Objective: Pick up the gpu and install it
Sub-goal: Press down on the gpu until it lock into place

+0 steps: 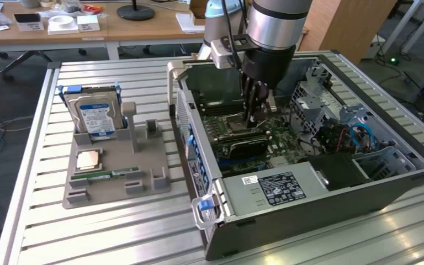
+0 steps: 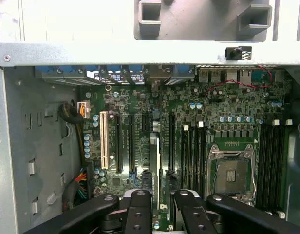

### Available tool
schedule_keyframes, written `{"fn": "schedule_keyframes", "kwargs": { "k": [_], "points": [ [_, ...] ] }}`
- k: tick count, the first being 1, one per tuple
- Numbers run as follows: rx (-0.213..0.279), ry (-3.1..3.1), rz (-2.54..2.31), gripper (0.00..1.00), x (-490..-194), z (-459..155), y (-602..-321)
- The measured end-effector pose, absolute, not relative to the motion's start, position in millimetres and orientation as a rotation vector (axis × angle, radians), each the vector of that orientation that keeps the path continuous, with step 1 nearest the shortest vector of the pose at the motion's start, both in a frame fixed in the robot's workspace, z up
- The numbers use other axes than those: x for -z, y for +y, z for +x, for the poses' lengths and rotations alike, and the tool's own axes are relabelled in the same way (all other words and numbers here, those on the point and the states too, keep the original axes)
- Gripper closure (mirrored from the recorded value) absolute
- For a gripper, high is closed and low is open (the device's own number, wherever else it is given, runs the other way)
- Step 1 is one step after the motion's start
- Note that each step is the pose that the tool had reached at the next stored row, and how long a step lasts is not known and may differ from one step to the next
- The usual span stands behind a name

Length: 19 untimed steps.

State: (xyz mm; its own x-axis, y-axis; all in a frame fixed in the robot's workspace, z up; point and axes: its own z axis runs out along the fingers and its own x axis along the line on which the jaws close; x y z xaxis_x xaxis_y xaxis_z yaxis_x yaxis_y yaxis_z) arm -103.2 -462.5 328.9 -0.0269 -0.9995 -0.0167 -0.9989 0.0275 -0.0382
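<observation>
The gpu point(image 2: 156, 161) appears edge-on as a thin pale strip. It stands upright among the long black expansion slots of the green motherboard point(image 2: 140, 102). My gripper point(image 2: 162, 196) hangs straight over the card's near end, deep inside the open computer case point(image 1: 388, 165). In the exterior view the gripper point(image 1: 260, 113) reaches down over the middle of the board, beside the empty processor socket point(image 2: 232, 173). I cannot tell whether the card is gripped or only stands under the gripper.
On the exterior view's left, a grey parts holder point(image 1: 112, 182) carries a blue-labelled hard drive point(image 1: 94, 116), a processor chip point(image 1: 88, 160) and a green memory stick point(image 1: 105, 174). Its two upright posts point(image 1: 132, 124) hold nothing. A power supply point(image 1: 278, 187) and drive cage point(image 1: 322, 102) crowd the case.
</observation>
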Motion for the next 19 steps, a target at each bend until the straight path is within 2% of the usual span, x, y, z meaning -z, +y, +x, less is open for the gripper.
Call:
{"fn": "schedule_keyframes", "kwargs": {
  "k": [4,6,19],
  "points": [
    [0.024,2.224,-2.164,0.76,-328.9,-103.2,-462.5],
    [0.024,2.224,-2.164,0.89,-328.9,-103.2,-462.5],
    [0.026,2.224,-2.165,0.89,-325.9,-103.2,-462.5]
  ]
}}
